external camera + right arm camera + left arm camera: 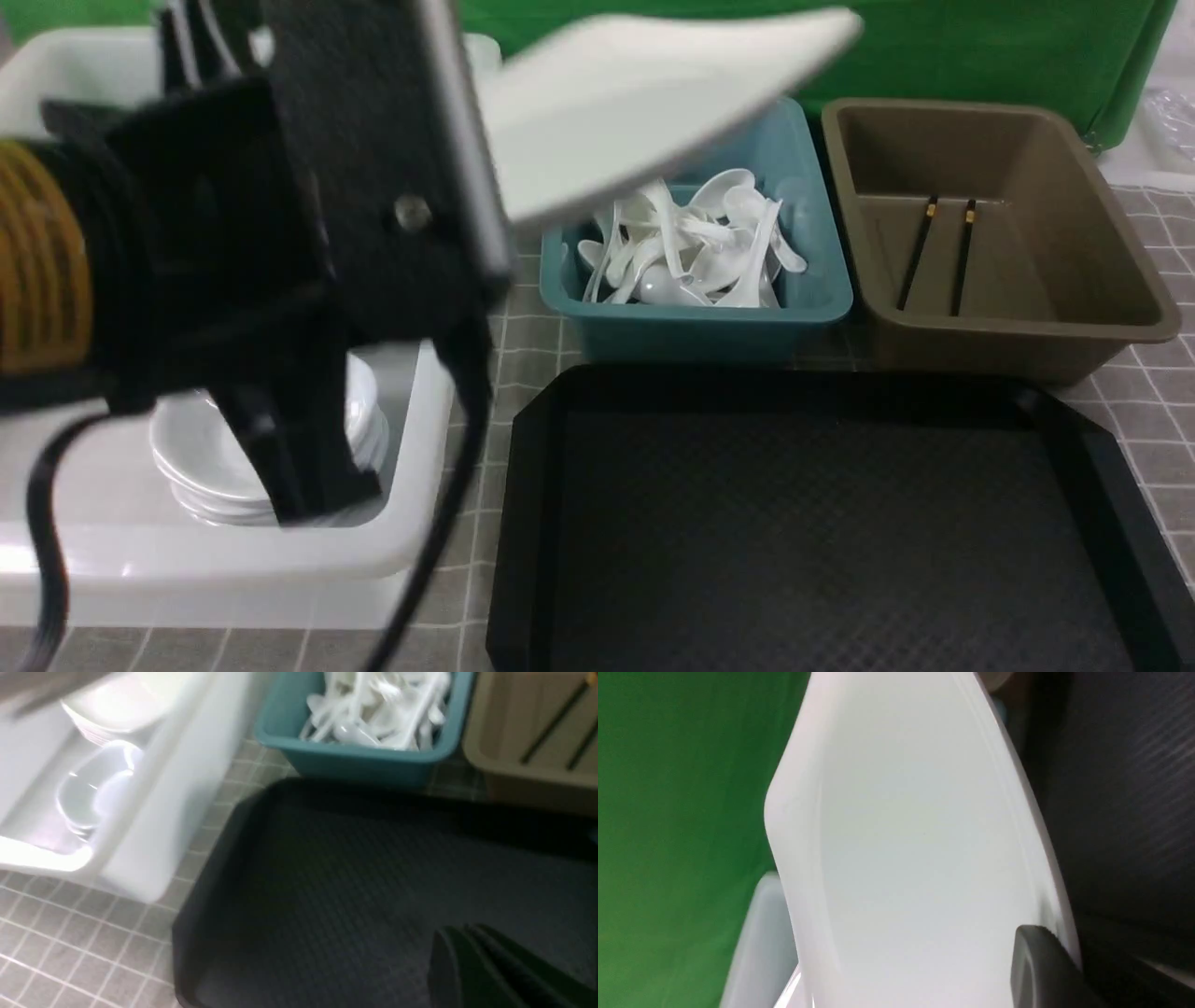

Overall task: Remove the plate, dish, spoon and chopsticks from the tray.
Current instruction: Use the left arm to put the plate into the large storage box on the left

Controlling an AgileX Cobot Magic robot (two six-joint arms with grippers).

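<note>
Step in hand: you are on the plate (644,103), by my reading the last piece to leave the tray (822,523). It is lifted and not yet set down.
Left pincer (1045,956): pinching the plate by its rim. 1 dark finger shows on the plate's face; the other is hidden behind it.
Plate: in the air, steeply tilted, fanning out from the left pincer and touching no tub.
Right pincer (472,956): pressed together on nothing, hanging above the tray.
Tray: directly under the right pincer, with no tableware showing on its floor.
Next move: probably to the white tub (280,560). Level the plate, lower it until it rests, and only then spread the left pincer.
White tub: below the left pincer. It holds 1 stack of small white dishes (201,457); its far end is too blurred to list.
Teal tub (709,327): beyond the tray from the right pincer. It holds a heap of white spoons (691,247); you cannot tell which one is the task's.
Brown tub (1008,350): beside the teal tub, on the side away from the left pincer. The 2 chopsticks (917,254) lie side by side on its floor, slightly apart.
Desk (1148,392): a grey checked surface that carries the tray and all 3 tubs.
</note>
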